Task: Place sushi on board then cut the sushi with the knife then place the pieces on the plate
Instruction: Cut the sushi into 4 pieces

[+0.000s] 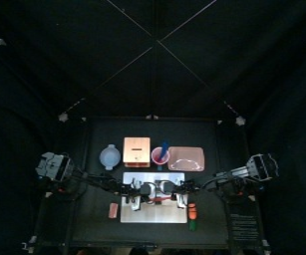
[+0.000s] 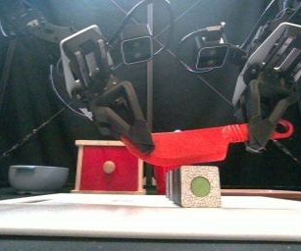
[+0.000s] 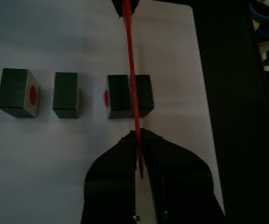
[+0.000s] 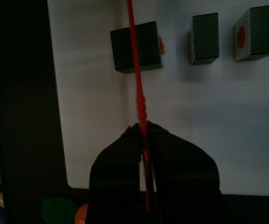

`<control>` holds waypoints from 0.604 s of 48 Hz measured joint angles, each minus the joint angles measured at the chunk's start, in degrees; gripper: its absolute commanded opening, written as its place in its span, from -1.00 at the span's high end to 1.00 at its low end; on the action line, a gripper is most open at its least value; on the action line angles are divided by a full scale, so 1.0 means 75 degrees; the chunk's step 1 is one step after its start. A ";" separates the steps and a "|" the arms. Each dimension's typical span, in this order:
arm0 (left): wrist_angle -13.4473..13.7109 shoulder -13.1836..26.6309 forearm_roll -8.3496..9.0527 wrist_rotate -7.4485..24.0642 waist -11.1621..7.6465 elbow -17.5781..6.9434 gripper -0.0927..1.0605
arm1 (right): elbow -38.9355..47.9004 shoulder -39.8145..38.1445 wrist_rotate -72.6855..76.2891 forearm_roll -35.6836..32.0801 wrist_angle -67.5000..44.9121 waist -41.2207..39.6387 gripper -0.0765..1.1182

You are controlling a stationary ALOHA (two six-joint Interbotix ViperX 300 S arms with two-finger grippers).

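Observation:
A red toy knife (image 2: pixel 199 144) hangs level over the white cutting board (image 2: pixel 126 214), held at both ends. My left gripper (image 2: pixel 137 140) is shut on its blade end. My right gripper (image 2: pixel 258 135) is shut on it near the ringed handle. Under the knife, a row of dark green sushi pieces (image 2: pixel 199 186) stands on the board. In the left wrist view, the blade (image 3: pixel 130 61) runs edge-on over the two joined end pieces (image 3: pixel 130 94) of a row of four; the other two pieces (image 3: pixel 67 94) (image 3: pixel 18 92) stand apart. In the right wrist view, the blade (image 4: pixel 133 61) crosses the same pieces (image 4: pixel 137 46).
Behind the board stand a wooden box with a red drawer front (image 2: pixel 111 167), a blue-grey bowl (image 2: pixel 37 176), a red cup (image 1: pixel 160 152) and the pink tray (image 1: pixel 186 155). Small toy foods lie left (image 1: pixel 114 210) and right (image 1: pixel 195 212) of the board.

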 measured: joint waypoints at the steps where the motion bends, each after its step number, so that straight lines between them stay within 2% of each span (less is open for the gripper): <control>1: 0.0000 0.0000 0.0000 0.0012 0.0000 0.0000 0.07 | 0.0000 -0.0012 0.0000 0.0012 0.0000 0.0000 0.30; 29: 0.0012 0.0023 0.0047 0.0023 0.0000 0.0000 0.07 | 0.0012 0.0035 0.0000 0.0035 0.0000 0.0000 0.30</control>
